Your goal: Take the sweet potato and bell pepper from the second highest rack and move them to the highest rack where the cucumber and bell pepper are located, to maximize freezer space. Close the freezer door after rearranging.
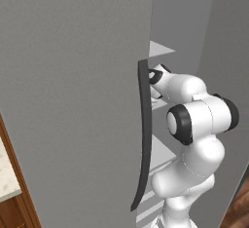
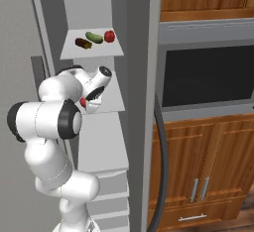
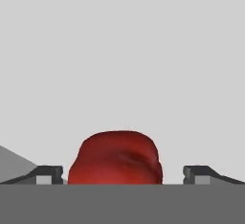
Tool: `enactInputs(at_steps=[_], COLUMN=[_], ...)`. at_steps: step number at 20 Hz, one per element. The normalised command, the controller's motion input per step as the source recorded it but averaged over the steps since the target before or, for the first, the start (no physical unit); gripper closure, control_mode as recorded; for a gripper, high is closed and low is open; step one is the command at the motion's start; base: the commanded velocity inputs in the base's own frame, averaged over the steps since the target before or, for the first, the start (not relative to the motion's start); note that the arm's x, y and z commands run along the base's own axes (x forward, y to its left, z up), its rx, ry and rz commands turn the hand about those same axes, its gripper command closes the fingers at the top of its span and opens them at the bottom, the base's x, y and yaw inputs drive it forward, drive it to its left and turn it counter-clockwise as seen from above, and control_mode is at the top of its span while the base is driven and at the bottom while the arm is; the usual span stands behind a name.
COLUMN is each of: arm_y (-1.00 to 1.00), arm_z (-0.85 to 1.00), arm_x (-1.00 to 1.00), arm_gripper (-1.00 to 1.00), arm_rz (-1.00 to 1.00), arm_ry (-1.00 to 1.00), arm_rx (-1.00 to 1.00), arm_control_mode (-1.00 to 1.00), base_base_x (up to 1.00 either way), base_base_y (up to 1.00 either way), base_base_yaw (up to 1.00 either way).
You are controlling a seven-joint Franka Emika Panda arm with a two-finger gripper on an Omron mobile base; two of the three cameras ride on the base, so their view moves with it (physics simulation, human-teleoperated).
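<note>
The freezer (image 2: 94, 142) stands open, with pale shelves inside. On the highest rack (image 2: 92, 52) lie a dark brownish lump that looks like the sweet potato (image 2: 83, 43), a green cucumber (image 2: 94, 37) and a red bell pepper (image 2: 109, 36). A second red bell pepper (image 2: 82, 102) sits on the second highest rack (image 2: 111, 104). My gripper (image 2: 85, 104) reaches onto that rack. In the hand view this bell pepper (image 3: 115, 158) lies between the two fingertips (image 3: 48, 174), and the gripper (image 3: 122, 175) is open around it. The freezer door (image 1: 73, 100) with its dark handle (image 1: 143, 134) stands swung out at the left.
To the right of the freezer stand a grey door (image 2: 141, 102) with a curved dark handle (image 2: 161, 166), a wall oven (image 2: 208, 77) and wood cabinets (image 2: 208, 181). A pale counter corner (image 1: 7, 173) shows left of the open door. Lower shelves (image 2: 101, 151) lie below my arm.
</note>
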Motion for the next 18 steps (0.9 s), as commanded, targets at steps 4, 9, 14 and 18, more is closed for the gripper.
enactInputs(at_steps=[4,9,14,18], arm_y=[0.14,0.23,0.22,0.04], arm_z=[-0.29,-0.36,-0.31,-0.17], arm_x=[0.0,0.0,0.0,-0.21], arm_gripper=[-1.0,1.0,1.0,1.0], arm_rz=[0.0,0.0,0.0,0.0], arm_ry=[0.0,0.0,0.0,-0.05], arm_rx=[0.0,-0.01,-0.01,0.0], arm_control_mode=[-1.0,-1.0,-1.0,-1.0], base_base_x=[0.0,0.0,0.0,0.0], base_base_y=[0.0,0.0,0.0,0.0], base_base_yaw=[0.0,0.0,0.0,0.0])
